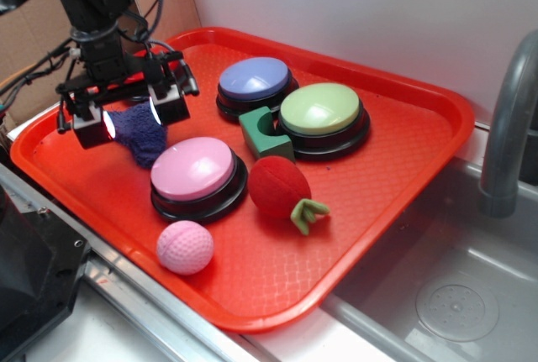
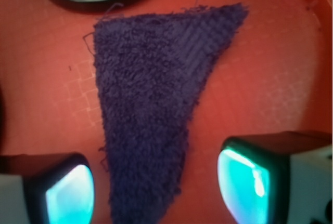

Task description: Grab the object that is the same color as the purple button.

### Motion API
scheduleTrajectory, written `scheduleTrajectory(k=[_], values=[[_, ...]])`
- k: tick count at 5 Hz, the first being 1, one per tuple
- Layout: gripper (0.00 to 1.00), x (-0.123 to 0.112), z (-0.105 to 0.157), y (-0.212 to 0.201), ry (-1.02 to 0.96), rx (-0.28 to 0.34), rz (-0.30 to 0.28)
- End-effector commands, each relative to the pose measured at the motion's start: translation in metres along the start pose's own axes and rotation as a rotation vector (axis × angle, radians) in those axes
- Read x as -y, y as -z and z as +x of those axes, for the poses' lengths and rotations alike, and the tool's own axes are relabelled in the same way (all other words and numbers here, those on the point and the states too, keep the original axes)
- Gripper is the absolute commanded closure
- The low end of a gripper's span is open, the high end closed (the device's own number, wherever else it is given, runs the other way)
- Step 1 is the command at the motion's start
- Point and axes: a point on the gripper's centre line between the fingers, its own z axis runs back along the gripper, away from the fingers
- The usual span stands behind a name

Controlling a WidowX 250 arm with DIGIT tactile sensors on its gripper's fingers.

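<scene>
The dark purple-blue knitted cloth [image 1: 139,133] lies flat on the red tray [image 1: 403,144] at the left, next to the pink button. In the wrist view the cloth [image 2: 156,99] is a fuzzy triangle with its narrow end between my fingers. My gripper [image 1: 128,118] is open and straddles the cloth, low over the tray; in the wrist view the gripper [image 2: 156,187] has one pad on each side, both apart from the cloth. The purple button [image 1: 254,81] stands at the tray's back.
A pink button [image 1: 196,173], a light green button [image 1: 322,113], a green block [image 1: 264,133], a red plush strawberry [image 1: 280,189] and a pink dimpled ball [image 1: 185,247] are on the tray. A sink and a grey faucet [image 1: 508,127] are to the right.
</scene>
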Motion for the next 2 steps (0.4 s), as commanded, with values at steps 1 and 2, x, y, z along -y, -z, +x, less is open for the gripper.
scheduleTrajectory(k=[1,2], values=[[0.00,-0.0105,0.0096,0.0100,0.001,0.033,-0.071],[1.00,-0.0115,0.0094,0.0103,0.003,0.042,-0.083]])
